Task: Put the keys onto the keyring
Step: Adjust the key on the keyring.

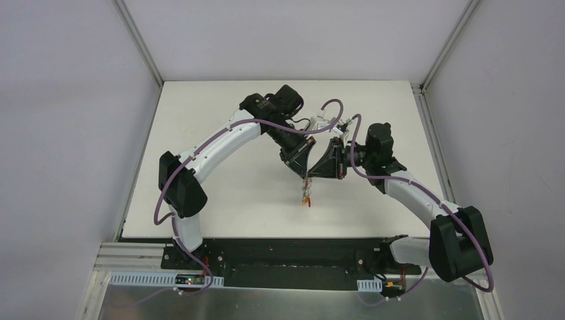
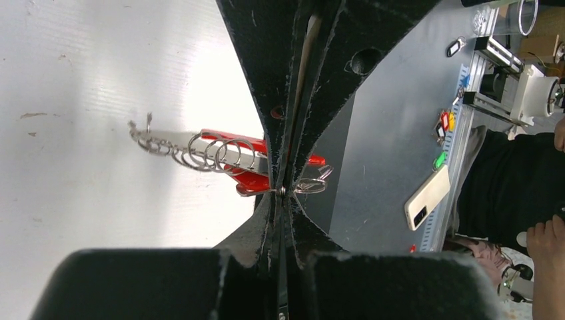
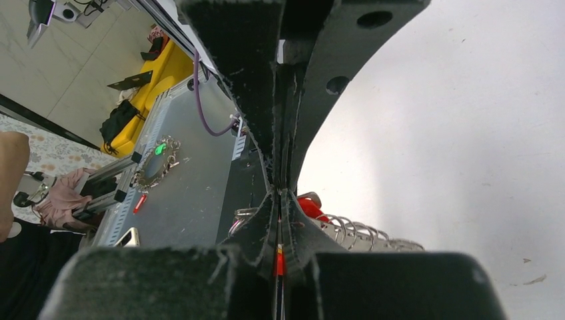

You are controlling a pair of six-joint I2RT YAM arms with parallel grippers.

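White table, work lifted above it.
Left gripper clamps the keyring, right gripper is at its thin metal rings; how many keys are on I cannot tell.

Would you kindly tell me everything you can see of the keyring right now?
The keyring is seen nearly edge-on: part glossy red plastic, part pale grey, with a row of thin silver wire rings along the grey side. The shut left end effector pinches a thin metal ring, so it hangs down over the white table. The right end effector, also shut, seems to be at the thin metal rings too. The keyring does not touch the table.
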